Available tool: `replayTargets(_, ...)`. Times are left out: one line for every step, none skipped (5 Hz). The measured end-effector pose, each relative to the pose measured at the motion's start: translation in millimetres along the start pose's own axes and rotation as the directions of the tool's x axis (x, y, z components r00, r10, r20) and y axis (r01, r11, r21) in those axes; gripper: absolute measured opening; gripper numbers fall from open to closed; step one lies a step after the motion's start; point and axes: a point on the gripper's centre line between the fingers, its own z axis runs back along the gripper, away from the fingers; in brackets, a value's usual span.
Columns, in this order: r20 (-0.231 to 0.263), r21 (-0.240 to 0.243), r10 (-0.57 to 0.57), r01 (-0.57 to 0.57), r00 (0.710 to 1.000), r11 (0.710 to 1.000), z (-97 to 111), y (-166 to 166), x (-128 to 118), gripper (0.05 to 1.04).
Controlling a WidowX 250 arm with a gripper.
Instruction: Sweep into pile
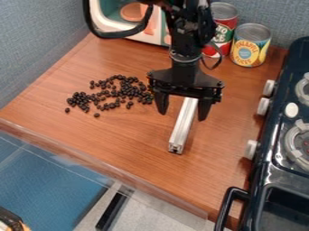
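Over the wooden counter, right of its middle, the black gripper (182, 117) hangs with its two fingers spread wide apart. A silver metal bar (181, 128) lies lengthwise toward the front edge, its upper end beneath the gripper and between the fingers, with a gap on either side. Left of the gripper, dark beans (142, 96) are scattered in a loose patch, densest near its right end. A few single beans lie off the patch's front side. The bar's far end is hidden behind the gripper.
Two cans, one red (224, 25) and one yellow (250, 46), stand at the back right. A toy microwave (104, 18) is at the back left. The dark stove (259, 173) with knobs borders the right side. A transparent ledge (109, 168) runs along the front.
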Motion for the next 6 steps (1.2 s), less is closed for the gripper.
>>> replayTargets(-0.008,0.010,0.001,0.000,1.000,1.000,-11.3,1.2,-1.0,1.001)
replayTargets(-0.029,0.027,-0.009,0.010,1.000,1.000,-27.0,-2.9,-5.6,1.001)
replayTargets(-0.033,0.026,-0.021,0.022,0.999,0.999,-34.4,-9.5,-0.3,0.951)
replayTargets(-0.028,0.026,-0.033,0.034,0.999,0.999,-39.4,-11.0,3.8,0.662)
replayTargets(-0.022,0.009,-0.050,0.051,0.998,0.999,-39.2,-13.8,5.0,0.399)
replayTargets(-0.044,-0.036,-0.065,0.063,0.997,0.997,-36.3,-17.1,-1.1,0.391)
